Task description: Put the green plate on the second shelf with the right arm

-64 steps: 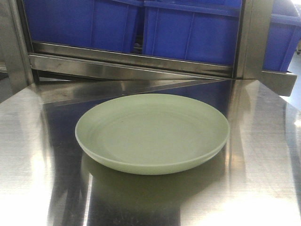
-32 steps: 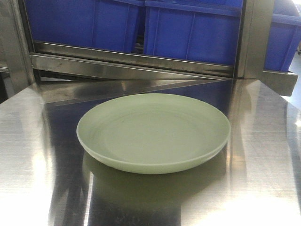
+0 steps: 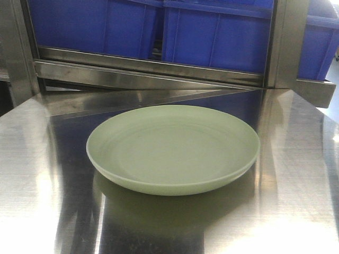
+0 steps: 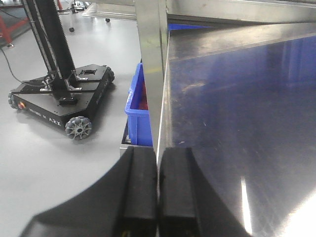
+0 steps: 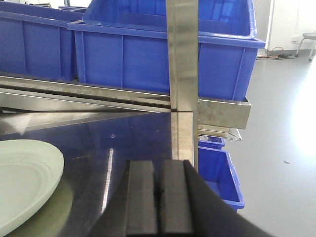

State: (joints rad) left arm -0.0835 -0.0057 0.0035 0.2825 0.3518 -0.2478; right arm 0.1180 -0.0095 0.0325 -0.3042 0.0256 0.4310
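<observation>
plate untouched on steel top, pick-up seemingly not yet begun.
right gripper pinched closed, empty, right of it; next it should open and take the rim.

Matte green plate on glossy brushed-steel table — smooth blue plastic bins behind.

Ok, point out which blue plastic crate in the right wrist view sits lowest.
The blue plastic crate at lower right, beyond the upright steel post, down by the grey floor. The other blue crates stand higher, on the rack level above.
</observation>
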